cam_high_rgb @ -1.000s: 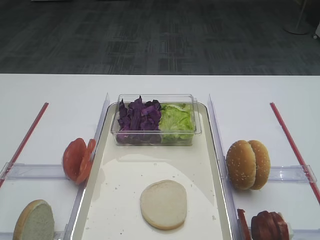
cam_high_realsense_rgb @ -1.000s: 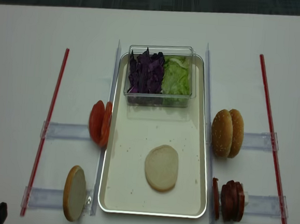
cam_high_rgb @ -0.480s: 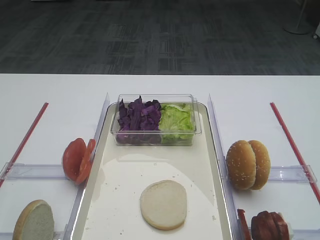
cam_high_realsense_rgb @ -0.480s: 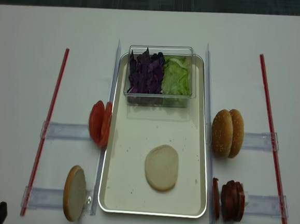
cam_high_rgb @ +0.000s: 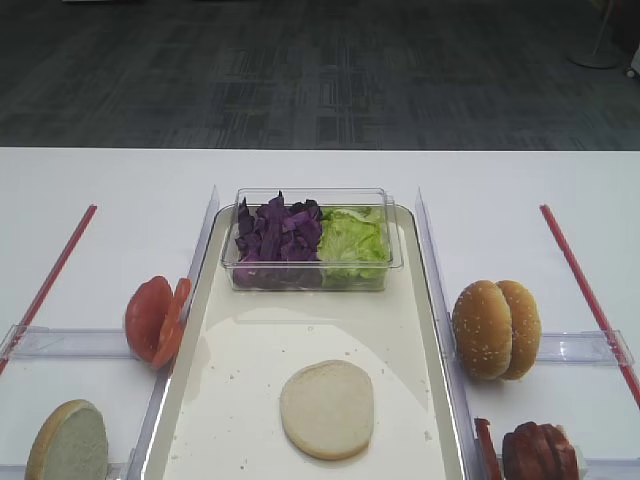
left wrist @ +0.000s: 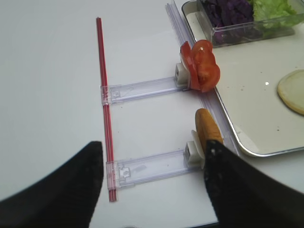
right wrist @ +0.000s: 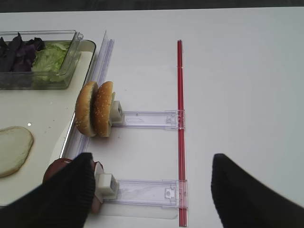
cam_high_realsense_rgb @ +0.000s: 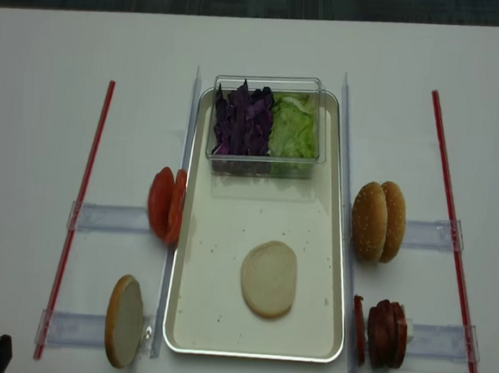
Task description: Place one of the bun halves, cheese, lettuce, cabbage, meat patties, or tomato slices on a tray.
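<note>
Two high views face table; realsense steeper. Wrist cameras flank sides; all share tray.

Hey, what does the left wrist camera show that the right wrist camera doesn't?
Only the left wrist view shows the tomato slices, the upright bun half beside the tray, and the open left gripper. Only the right wrist view shows the sesame bun tops, the meat patties, and the open right gripper. Both show the tray, the flat bun half lying on it, the cabbage and the lettuce.
</note>
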You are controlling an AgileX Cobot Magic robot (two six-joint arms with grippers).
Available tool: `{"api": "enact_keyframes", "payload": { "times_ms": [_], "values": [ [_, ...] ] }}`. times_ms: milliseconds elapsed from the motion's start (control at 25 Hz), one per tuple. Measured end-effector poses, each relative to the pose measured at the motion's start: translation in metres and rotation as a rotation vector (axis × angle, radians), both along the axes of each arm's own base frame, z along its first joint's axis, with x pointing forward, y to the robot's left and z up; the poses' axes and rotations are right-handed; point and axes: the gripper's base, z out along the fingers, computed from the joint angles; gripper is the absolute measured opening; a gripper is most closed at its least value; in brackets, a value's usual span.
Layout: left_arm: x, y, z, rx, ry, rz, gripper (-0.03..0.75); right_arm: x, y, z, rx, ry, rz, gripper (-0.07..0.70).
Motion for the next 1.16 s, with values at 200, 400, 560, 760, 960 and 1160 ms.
{"api": "enact_keyframes", "payload": {
  "times_ms": [200, 400, 560, 760, 960, 1160],
  "values": [
    [0.0, 0.0, 0.0, 0.0, 0.0, 0.0, 0.435, 0.0, 0.0, 0.0, 0.0, 0.0, 0.0, 0.536],
    [0.0, 0.0, 0.0, 0.0, 0.0, 0.0, 0.435, 0.0, 0.0, 0.0, 0.0, 0.0, 0.0, 0.536],
    [0.0, 0.0, 0.0, 0.0, 0.0, 0.0, 0.435, 0.0, 0.0, 0.0, 0.0, 0.0, 0.0, 0.536],
    [0.0, 0.0, 0.0, 0.0, 0.0, 0.0, 0.434, 0.0, 0.0, 0.0, 0.0, 0.0, 0.0, 0.536],
    [0.0, 0.0, 0.0, 0.0, 0.0, 0.0, 0.435, 0.0, 0.0, 0.0, 0.0, 0.0, 0.0, 0.536],
    [0.0, 0.0, 0.0, 0.0, 0.0, 0.0, 0.435, 0.0, 0.0, 0.0, 0.0, 0.0, 0.0, 0.536]
  ]
}}
